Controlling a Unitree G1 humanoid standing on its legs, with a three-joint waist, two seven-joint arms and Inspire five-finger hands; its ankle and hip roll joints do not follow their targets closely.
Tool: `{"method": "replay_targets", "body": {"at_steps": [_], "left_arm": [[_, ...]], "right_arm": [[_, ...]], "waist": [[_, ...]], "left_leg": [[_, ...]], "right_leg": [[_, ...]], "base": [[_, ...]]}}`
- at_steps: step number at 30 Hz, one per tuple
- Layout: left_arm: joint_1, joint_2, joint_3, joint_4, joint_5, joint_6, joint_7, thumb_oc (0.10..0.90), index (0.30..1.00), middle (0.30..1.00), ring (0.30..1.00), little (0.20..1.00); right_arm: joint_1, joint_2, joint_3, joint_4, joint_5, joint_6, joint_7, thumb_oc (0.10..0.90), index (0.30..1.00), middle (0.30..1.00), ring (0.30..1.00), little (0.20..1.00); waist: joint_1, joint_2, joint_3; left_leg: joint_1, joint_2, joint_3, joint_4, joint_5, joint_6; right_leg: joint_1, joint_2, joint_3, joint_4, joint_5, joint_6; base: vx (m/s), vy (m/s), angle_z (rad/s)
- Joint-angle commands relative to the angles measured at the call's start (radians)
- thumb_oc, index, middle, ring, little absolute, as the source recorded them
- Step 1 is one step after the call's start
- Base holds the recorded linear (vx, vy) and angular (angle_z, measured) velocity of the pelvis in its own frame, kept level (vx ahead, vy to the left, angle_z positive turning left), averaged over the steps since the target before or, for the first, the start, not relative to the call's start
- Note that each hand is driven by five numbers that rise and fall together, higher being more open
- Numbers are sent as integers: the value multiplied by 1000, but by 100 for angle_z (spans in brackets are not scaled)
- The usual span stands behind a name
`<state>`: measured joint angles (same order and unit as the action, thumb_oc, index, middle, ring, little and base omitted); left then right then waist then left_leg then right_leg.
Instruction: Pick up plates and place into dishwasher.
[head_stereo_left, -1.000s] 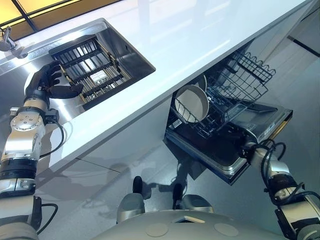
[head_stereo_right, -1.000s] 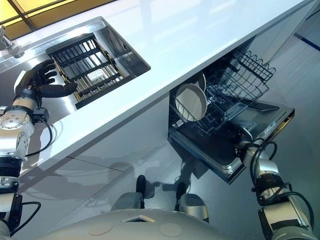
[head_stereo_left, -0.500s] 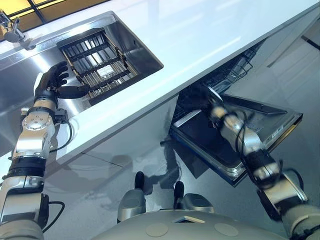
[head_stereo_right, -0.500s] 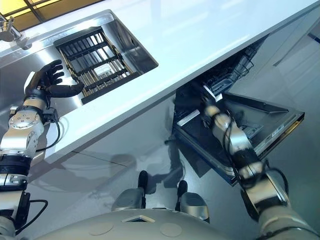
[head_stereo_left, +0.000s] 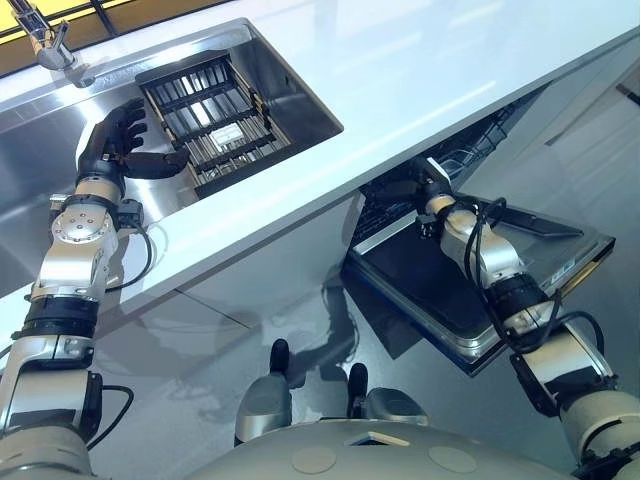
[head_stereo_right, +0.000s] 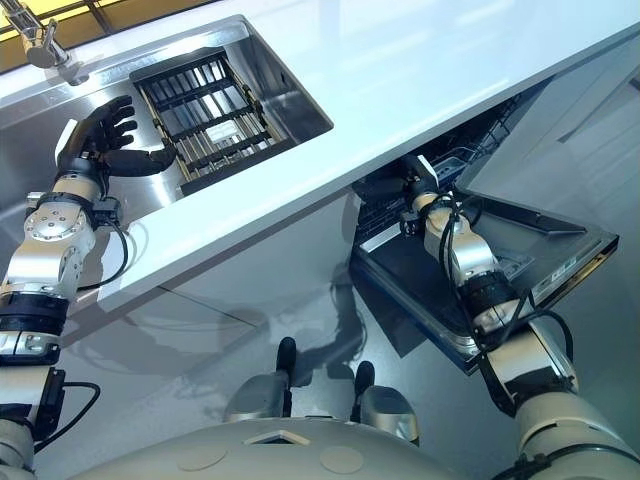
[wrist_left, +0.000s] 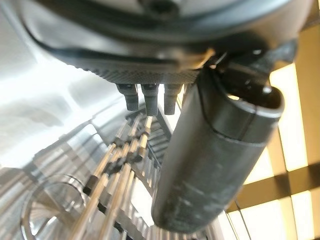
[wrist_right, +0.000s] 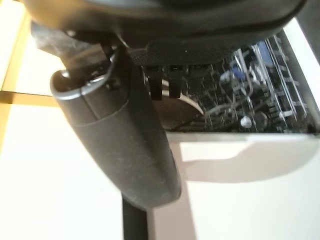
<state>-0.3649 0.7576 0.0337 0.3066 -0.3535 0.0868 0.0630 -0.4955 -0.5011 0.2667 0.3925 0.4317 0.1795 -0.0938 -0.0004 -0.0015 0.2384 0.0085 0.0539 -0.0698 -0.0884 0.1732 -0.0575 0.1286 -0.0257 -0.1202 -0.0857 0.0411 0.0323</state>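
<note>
Left eye view: L robot hand (head_stereo_left: 112, 150) splayed nr sink rack (head_stereo_left: 215, 125).

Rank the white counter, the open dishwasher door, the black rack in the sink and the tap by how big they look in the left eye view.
1. white counter, by far
2. dishwasher door, partly behind the arm
3. black rack
4. tap, cut off by the picture's edge

A rack (head_stereo_left: 215, 125) is set in the sink (head_stereo_left: 297, 92) at the desk's (head_stereo_left: 430, 60) left; the dishwasher (head_stereo_left: 420, 288) is placed below its right.
</note>
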Motion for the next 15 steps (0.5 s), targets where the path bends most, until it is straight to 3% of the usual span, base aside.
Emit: {"method": "replay_targets", "body": {"at_steps": [1,4,9,15], "left_arm": [[25,36,73,-56,5,-90,59,800,900,900,900,900],[61,36,111,-50,4,-112,59,800,900,900,900,900],[123,28,175,-10,4,-189,58,800,900,900,900,900],[115,71,215,14,-14,-199,57,800,900,900,900,900]], "right_arm": [[41,-139,-132,-102,-80,-151,-25,800,900,900,900,900],[142,-156,-224,-130,-83,-212,-33,800,900,900,900,900],[312,-123,-415,-130,-15,-394,-102,800,900,900,900,900],[388,-118,-538,-15,62,-420,-111,800,900,900,900,900]], "waist": [[-50,12,-144],[-77,15,-143],[-127,26,-144],[-158,38,-152]], "left_leg": [[63,-67,121,56,-188,31],[75,-66,140,48,-194,37],[99,-61,177,33,-206,43],[108,-56,206,32,-215,43]], "right_leg": [[-90,33,16,163,-94,54],[-95,33,26,181,-102,60],[-106,29,38,213,-120,77],[-118,21,32,243,-133,90]], "base": [[-74,50,-20],[-53,36,-31],[-50,26,-32],[-49,-9,-27]]}}
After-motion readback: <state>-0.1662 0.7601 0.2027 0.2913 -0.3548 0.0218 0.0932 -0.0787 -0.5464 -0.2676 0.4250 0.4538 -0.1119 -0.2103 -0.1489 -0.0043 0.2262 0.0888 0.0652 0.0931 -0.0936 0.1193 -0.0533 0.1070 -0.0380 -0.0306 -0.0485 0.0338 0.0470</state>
